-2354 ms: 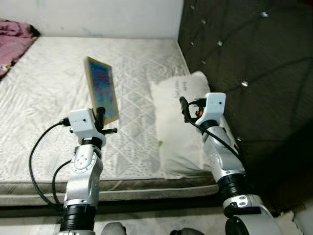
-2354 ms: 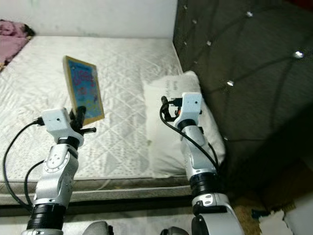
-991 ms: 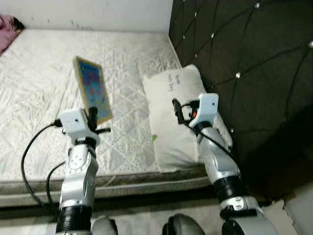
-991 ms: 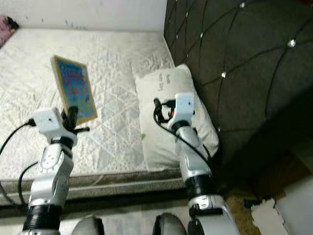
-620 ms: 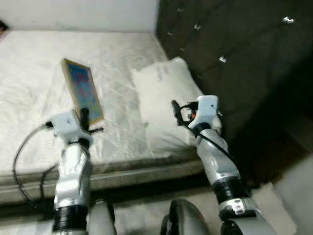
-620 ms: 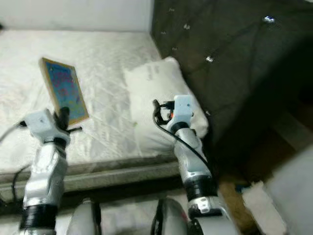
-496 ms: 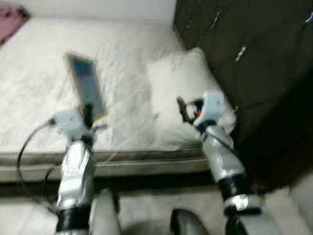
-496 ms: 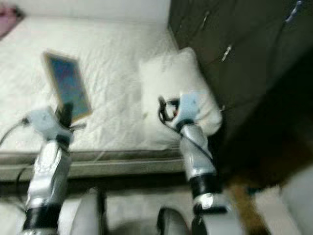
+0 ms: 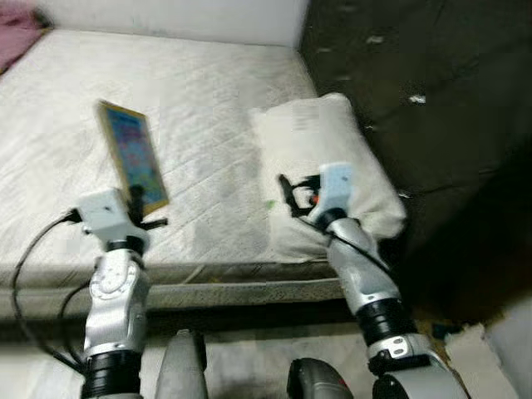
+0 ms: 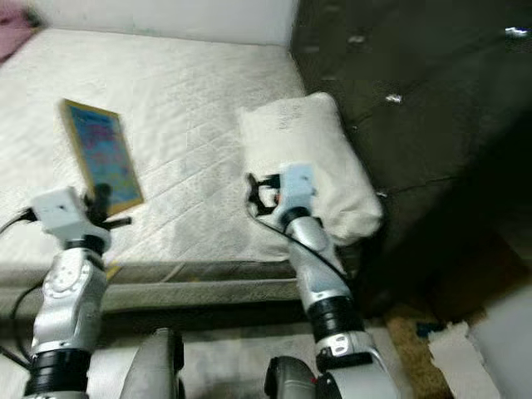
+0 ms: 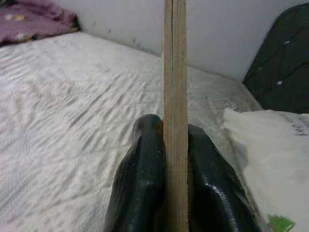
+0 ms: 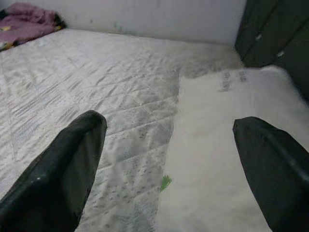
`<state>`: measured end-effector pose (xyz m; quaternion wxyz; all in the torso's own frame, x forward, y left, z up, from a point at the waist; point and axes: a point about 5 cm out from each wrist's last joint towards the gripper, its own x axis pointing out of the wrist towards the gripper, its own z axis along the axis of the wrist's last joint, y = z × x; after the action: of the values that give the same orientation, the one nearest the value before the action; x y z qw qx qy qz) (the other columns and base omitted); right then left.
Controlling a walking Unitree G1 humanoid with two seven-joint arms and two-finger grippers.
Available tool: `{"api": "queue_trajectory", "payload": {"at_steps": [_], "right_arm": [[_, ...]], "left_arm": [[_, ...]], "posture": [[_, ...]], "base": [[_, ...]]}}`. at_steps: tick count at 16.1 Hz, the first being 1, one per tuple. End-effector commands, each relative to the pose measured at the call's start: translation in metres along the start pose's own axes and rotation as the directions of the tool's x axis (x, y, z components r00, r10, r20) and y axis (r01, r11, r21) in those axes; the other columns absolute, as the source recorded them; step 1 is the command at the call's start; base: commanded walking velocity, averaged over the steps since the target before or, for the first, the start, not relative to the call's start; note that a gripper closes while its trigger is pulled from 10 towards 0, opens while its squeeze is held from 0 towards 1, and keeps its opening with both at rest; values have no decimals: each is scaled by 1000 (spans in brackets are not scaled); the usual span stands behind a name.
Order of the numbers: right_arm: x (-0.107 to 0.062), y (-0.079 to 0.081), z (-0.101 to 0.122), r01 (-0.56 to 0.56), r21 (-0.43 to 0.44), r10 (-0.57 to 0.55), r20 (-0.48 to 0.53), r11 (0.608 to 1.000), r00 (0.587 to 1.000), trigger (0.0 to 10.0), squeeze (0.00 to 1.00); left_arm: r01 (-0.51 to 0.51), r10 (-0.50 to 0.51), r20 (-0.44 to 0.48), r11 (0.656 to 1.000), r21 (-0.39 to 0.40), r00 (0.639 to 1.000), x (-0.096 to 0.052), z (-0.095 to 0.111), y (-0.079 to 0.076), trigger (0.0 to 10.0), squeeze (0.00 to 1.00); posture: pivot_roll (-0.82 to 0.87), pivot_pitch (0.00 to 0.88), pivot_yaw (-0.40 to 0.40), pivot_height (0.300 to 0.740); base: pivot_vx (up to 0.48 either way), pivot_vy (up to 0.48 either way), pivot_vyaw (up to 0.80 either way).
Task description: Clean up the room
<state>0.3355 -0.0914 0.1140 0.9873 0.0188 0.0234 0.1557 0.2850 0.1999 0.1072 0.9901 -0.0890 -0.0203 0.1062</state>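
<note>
Wooden at its edges and bright blue on its face, a thin board [image 9: 133, 156] stands upright in the left gripper [image 11: 166, 145], clenched between the two black fingers [image 11: 142, 179] and raised above the near left part of the white quilted mattress [image 9: 199, 91]; the right gripper [image 12: 169, 159] hangs with its fingers spread wide and grasping nothing, just over the near edge of a white pillow [image 9: 320, 166]; the pillow lies at the right of the mattress, against a dark tufted headboard [image 9: 416, 75]; a pink cloth [image 9: 18, 41] sits at the far left corner.
</note>
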Motion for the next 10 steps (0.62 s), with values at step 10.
{"api": "queue_trajectory", "payload": {"at_steps": [10], "right_arm": [[-2, -5, 6, -13, 29, 12, 29, 999, 1000, 10000, 0]], "left_arm": [[95, -94, 36, 995, -33, 995, 5, 10, -27, 10000, 0]], "posture": [[-97, 0, -69, 656]], "base": [[366, 0, 0]]}}
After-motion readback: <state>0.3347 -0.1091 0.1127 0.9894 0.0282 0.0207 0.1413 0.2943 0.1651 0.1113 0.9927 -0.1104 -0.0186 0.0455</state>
